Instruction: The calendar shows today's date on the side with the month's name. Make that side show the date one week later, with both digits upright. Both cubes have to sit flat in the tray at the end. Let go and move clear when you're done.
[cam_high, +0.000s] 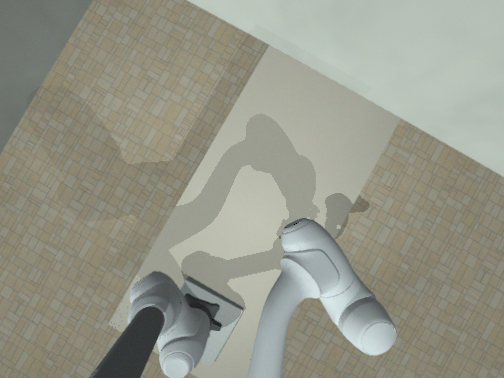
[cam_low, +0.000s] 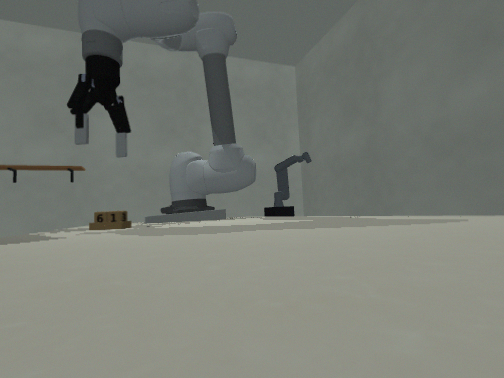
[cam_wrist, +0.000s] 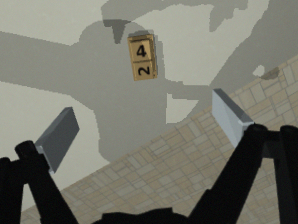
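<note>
The wooden calendar (cam_low: 110, 219) (cam_wrist: 142, 56) stands on the pale table near the arm's base. It holds two cubes side by side in its tray. In the wrist view their top faces read 4 (cam_wrist: 141, 50) and 2 (cam_wrist: 143, 70). In the exterior view the side facing the camera reads 6, 1, 1. My gripper (cam_low: 101, 141) (cam_wrist: 143, 110) is open and empty. It hangs high above the table, roughly over the calendar. In the top view the arm hides the gripper and the calendar.
The arm's base (cam_low: 190, 200) (cam_high: 225, 320) stands just right of the calendar. A small dark stand with a jointed arm (cam_low: 283, 192) is further right. A wooden wall shelf (cam_low: 40, 168) is at the left. The table's edge and tiled floor (cam_wrist: 175, 165) lie close to the calendar.
</note>
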